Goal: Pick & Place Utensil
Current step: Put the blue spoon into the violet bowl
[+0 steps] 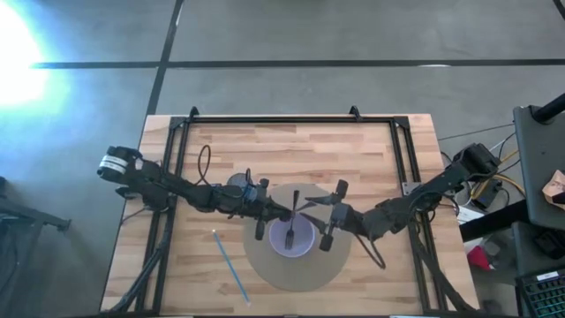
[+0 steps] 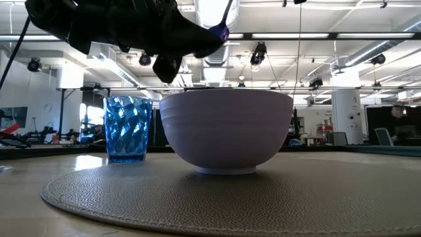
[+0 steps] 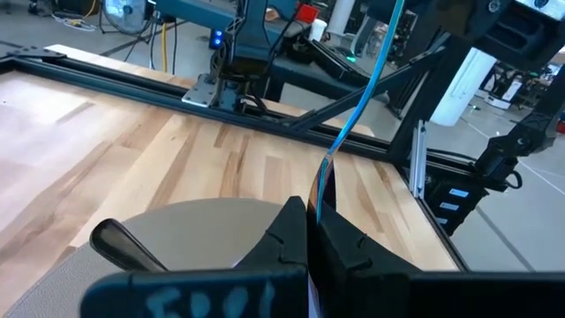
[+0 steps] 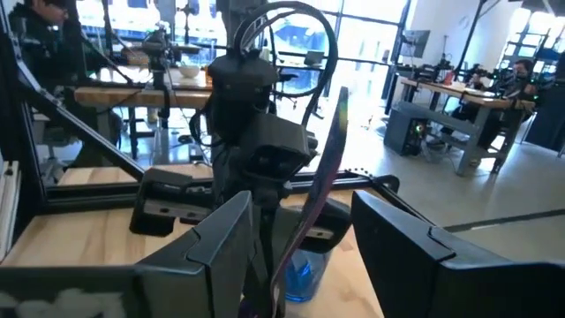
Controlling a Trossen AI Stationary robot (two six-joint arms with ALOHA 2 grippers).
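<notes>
Handover step: the left gripper (image 1: 284, 213), jaws clamped on the dark utensil (image 1: 294, 203), hangs over the bowl (image 1: 291, 238); the right gripper (image 1: 332, 215) reaches around the utensil's free end, jaws apart. Next: the right gripper closes on it, then the left lets go.

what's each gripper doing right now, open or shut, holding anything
Left gripper: shut on the dark utensil, over the bowl.
Right gripper: open, holding nothing, around the utensil's free end.
</notes>
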